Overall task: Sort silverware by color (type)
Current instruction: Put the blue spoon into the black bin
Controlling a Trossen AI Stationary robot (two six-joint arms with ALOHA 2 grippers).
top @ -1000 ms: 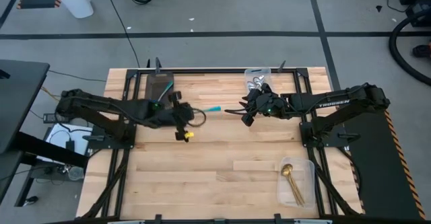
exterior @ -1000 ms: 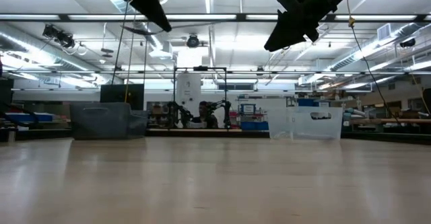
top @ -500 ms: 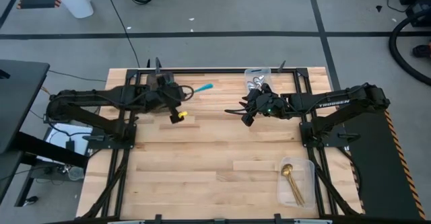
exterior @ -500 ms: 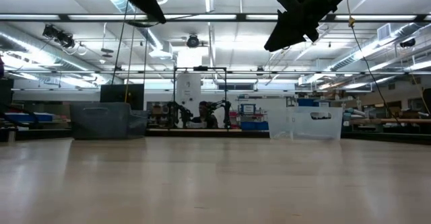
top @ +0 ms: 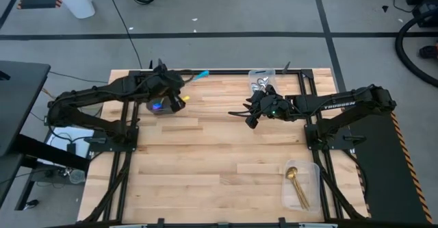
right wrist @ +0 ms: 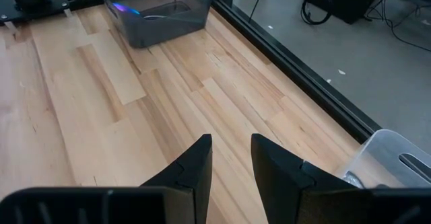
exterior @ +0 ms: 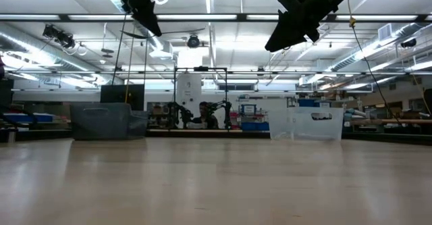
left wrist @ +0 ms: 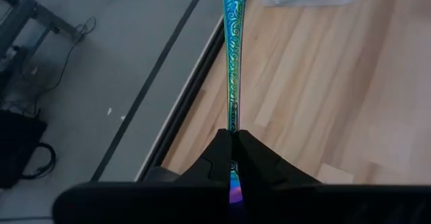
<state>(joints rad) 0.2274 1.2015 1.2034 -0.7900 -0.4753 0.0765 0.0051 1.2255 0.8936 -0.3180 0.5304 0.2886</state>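
My left gripper [top: 183, 81] is at the far left of the table, above the dark tray [top: 161, 102], and is shut on a spoon [top: 199, 74] with an iridescent teal handle [left wrist: 230, 56]. In the low view this gripper [exterior: 143, 3] is high above the table. My right gripper [top: 248, 120] hangs over the middle right, open, with nothing between its fingers [right wrist: 232, 153]. A clear bin [top: 263, 79] with silver spoons stands at the far edge. Another clear bin [top: 301, 185] with gold spoons stands at the near right. My left gripper pinches the spoon between its two fingers [left wrist: 250, 150], low on the handle [left wrist: 233, 120], and a purple part [left wrist: 234, 192] shows farther back between them. The spoon lies along the fingers and sticks out ahead of them. It is lifted clear of the table.
The dark tray [right wrist: 158, 12] shows a purple glint inside. The black frame rail [top: 219, 70] runs along the table's far edge. Bare wood [top: 205, 159] lies across the middle and near left.
My left gripper has swung from the table's middle toward the far edge and a little left, rising slightly, and now is over the dark tray. It stays shut on the spoon, whose handle tip now reaches the far rail.
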